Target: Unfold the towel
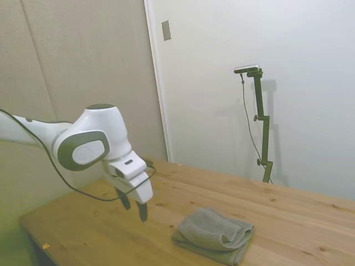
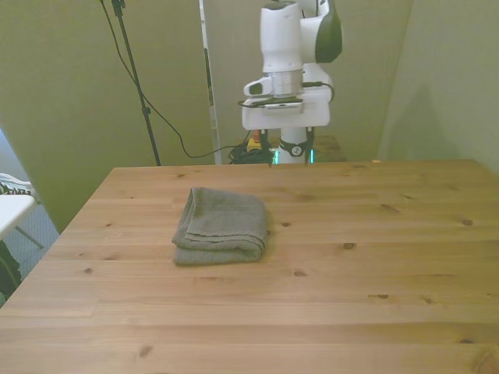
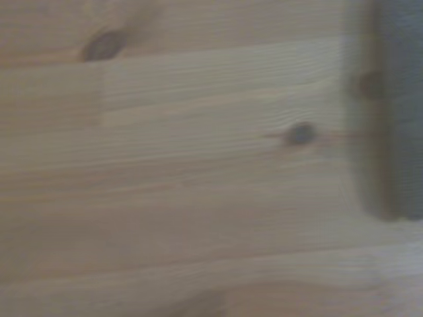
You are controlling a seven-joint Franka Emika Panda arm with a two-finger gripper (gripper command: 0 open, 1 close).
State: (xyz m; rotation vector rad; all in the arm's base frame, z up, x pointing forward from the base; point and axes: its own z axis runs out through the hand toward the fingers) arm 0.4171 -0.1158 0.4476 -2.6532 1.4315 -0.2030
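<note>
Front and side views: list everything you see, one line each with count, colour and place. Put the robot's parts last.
towel: one, grey-green, folded, lying on the table toward the front view's left.
table: one, light wood with knots, fills the lower part of both views.
cables: dark, hanging behind the table's far edge at the front view's left.
wall plate: one, grey, high on the wall in the side view.
arm: one, white with grey joint covers.
end effector: one, dark fingers open, above the table, apart from the towel.

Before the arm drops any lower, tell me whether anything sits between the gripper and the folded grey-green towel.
Nothing visible does. Only bare wooden table lies between the white arm's open gripper and the folded grey-green terry towel, which lies flat and untouched.
</note>
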